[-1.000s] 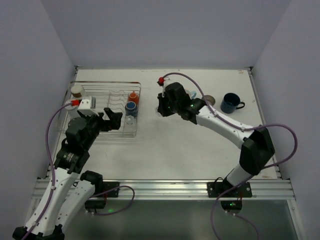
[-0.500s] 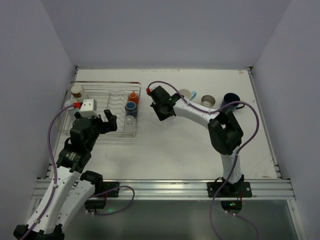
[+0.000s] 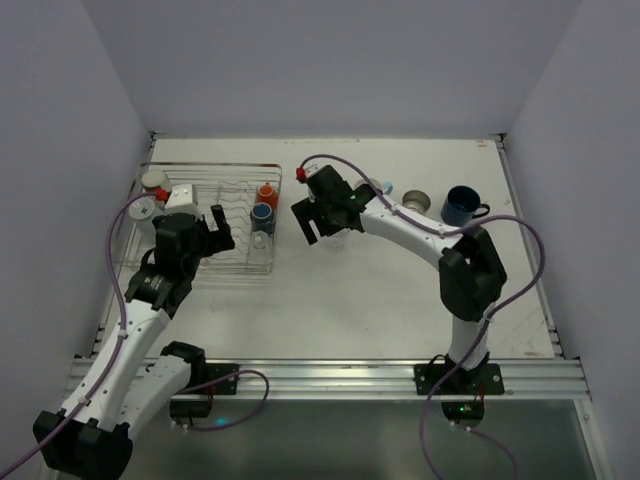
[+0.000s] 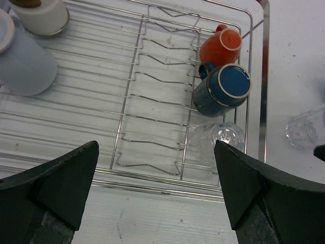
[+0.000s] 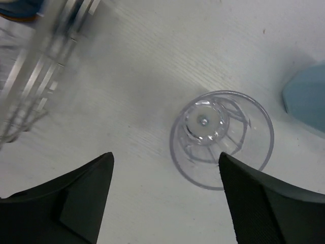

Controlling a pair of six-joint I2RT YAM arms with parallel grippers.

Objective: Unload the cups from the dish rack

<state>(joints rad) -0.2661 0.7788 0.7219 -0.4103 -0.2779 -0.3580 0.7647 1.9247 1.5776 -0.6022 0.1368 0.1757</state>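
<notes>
One rack (image 3: 215, 171), at the far left of the table (image 3: 400, 300). Cups counted: nine. Five are in the rack. Along its right side stand an orange mug (image 4: 221, 44), a blue mug (image 4: 223, 89) just beside it, and a rack glass (image 4: 219, 136). At its far left corner are a white cup (image 4: 38, 14) with a brown top and a pale cup (image 4: 23, 61). Four are on the table: table glass (image 5: 221, 137), light blue cup (image 3: 384, 187), metal tumbler (image 3: 415, 200), navy mug (image 3: 461, 206). My left gripper (image 4: 156, 147) hangs over the rack's near edge, jaws wide, nothing between them. My right gripper (image 5: 166, 157) is over the table just right of the rack, jaws spread. The table glass stands free just ahead of the fingers, nearer the right one; I cannot tell whether they touch. Hard to read: the white and pale cups are cut by the left wrist frame edge. In the right wrist view the light blue cup is a sliver and the rack a blur. From above, the table glass is mostly under my right gripper.
</notes>
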